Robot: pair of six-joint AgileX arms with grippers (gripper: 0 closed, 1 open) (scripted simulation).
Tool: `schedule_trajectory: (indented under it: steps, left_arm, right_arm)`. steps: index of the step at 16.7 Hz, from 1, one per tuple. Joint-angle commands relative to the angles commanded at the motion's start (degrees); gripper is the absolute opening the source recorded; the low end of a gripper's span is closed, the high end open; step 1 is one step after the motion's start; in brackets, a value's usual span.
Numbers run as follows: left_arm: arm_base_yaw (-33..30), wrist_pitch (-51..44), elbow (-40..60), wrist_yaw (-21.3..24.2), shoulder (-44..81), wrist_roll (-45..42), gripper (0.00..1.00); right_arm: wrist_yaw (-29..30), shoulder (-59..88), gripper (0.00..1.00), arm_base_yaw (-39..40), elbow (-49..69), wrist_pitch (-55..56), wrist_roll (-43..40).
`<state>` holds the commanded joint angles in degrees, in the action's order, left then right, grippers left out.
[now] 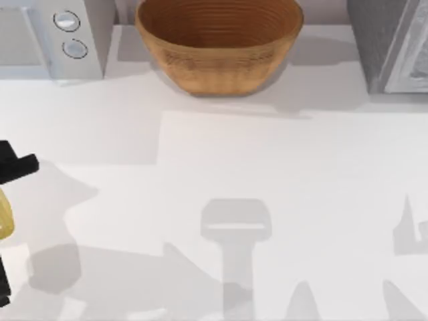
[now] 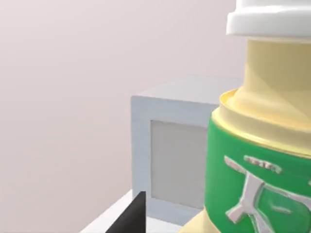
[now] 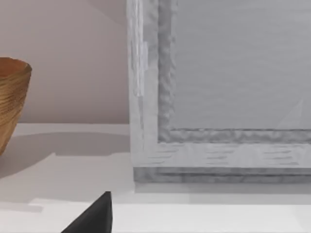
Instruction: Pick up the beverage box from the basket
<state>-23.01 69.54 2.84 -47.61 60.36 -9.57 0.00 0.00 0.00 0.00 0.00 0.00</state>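
The basket [image 1: 219, 47] is a large tan woven bowl at the back middle of the table, and its ribbed inside is partly in view. Its rim also shows in the right wrist view [image 3: 12, 97]. The beverage box is out of view. My left gripper [image 1: 15, 164] sits at the table's left edge, beside a yellow bottle [image 1: 4, 214]. That bottle [image 2: 257, 160], with a green label and a white cap, stands very close in the left wrist view. A dark tip of my right gripper [image 3: 93, 216] hangs low above the table.
A white microwave-like box [image 1: 57, 37] stands at the back left, also in the left wrist view [image 2: 170, 155]. A grey appliance [image 1: 391, 43] stands at the back right, close in front of the right wrist camera [image 3: 218, 92]. The table's middle [image 1: 221, 174] is bare white.
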Motion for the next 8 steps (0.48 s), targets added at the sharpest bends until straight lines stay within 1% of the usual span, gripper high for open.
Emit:
schedule_trajectory:
  steps: [3,8]
  left_arm:
    - [2.1,8.0,0.2,1.9,8.1,0.7,0.0]
    - [6.1,22.0,0.4,6.4,22.8,1.9,0.0]
  right_arm:
    - [0.0,0.0,1.0,0.0,0.0,0.0,0.0]
    - [0.0,0.0,1.0,0.0,0.0,0.0,0.0]
